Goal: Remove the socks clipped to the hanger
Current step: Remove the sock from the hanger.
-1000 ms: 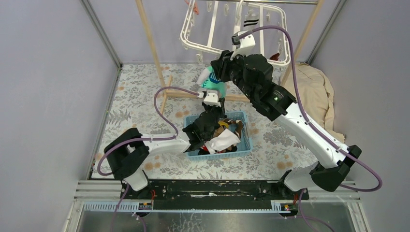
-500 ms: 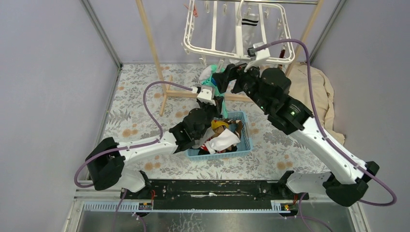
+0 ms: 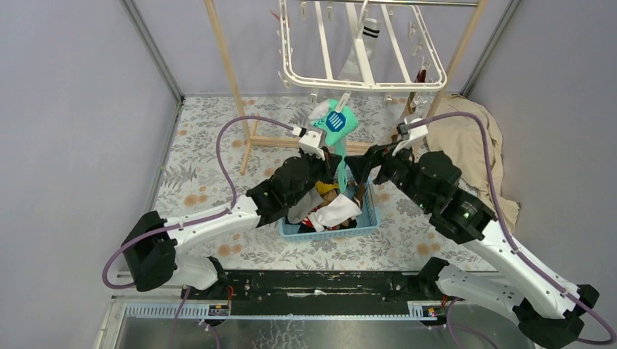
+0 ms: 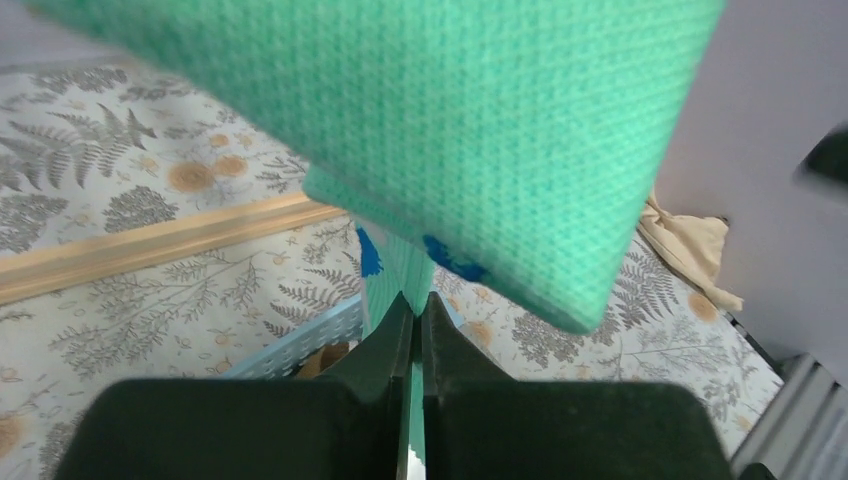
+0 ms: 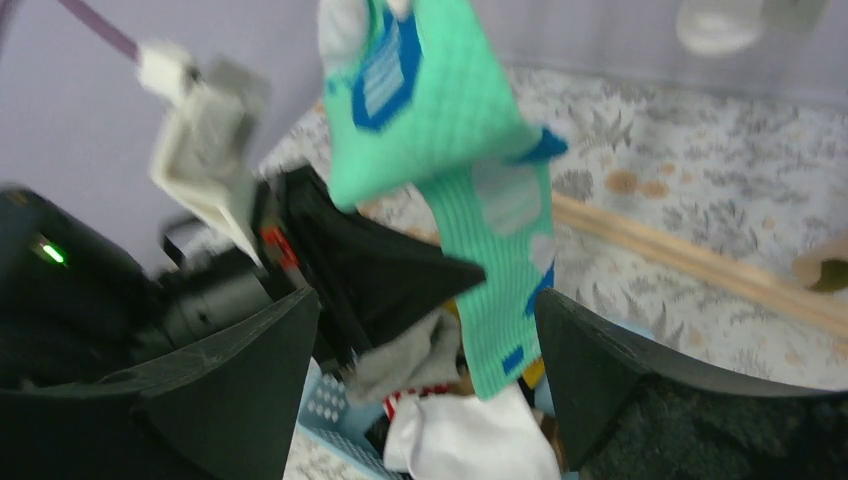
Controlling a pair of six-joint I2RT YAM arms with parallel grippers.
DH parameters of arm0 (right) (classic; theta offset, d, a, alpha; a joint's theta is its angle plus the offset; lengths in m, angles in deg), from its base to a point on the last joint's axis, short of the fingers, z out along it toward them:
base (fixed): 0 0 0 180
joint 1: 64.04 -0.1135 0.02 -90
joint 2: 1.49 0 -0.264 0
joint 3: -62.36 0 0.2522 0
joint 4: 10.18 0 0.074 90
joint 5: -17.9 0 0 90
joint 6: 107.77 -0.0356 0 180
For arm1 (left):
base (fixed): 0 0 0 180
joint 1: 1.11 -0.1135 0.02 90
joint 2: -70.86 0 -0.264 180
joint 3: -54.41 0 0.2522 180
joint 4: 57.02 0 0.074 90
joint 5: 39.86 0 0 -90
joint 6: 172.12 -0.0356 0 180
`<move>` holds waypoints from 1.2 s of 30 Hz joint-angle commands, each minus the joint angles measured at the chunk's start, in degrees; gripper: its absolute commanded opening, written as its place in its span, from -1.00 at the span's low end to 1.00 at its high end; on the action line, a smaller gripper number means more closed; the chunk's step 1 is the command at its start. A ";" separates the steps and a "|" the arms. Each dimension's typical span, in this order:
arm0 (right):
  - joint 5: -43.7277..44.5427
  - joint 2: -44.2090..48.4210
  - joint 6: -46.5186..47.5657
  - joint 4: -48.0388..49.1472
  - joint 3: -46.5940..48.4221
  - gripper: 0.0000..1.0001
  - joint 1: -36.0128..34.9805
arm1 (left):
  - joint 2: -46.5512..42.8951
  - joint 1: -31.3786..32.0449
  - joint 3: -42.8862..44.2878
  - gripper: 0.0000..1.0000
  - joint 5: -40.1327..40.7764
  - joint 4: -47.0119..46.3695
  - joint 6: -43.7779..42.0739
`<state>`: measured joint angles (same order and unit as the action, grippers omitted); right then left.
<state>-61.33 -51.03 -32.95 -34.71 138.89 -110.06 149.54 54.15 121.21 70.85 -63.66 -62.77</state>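
A worktop covered in a pale print of grey ferns and orange flowers fills the floor of a booth with plain grey walls. A wooden rack stands at the far side. One pale pole slants up on the left and another on the right, and a low bar joins them along the worktop. A blue slotted basket sits near the middle of the worktop, in front of that bar. A crumpled beige cloth lies at the right edge, beside the right pole.
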 commanded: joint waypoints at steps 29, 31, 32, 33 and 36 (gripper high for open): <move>2.79 8.95 0.35 6.38 -17.45 0.72 -0.30 | -1.31 -15.48 -3.49 -1.00 -41.57 -7.25 22.93; 4.41 9.97 0.01 5.51 -18.42 0.71 -0.28 | -0.82 -15.77 -3.87 -1.00 -42.86 -8.44 23.83; 4.74 10.32 -0.09 5.11 -18.80 0.71 -0.32 | -0.62 -15.86 -4.00 -1.00 -43.43 -9.01 24.25; 4.83 10.60 -0.18 4.81 -19.11 0.71 -0.33 | -0.44 -15.95 -4.15 -1.00 -44.14 -9.61 24.70; 4.57 11.40 -0.71 3.62 -19.43 0.71 -0.38 | -0.16 -16.04 -4.46 -1.00 -44.97 -10.84 25.76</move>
<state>-59.02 -40.80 -32.52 -31.34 119.72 -110.06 148.86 38.57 117.49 30.10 -67.59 -39.62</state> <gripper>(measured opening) 0.855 0.050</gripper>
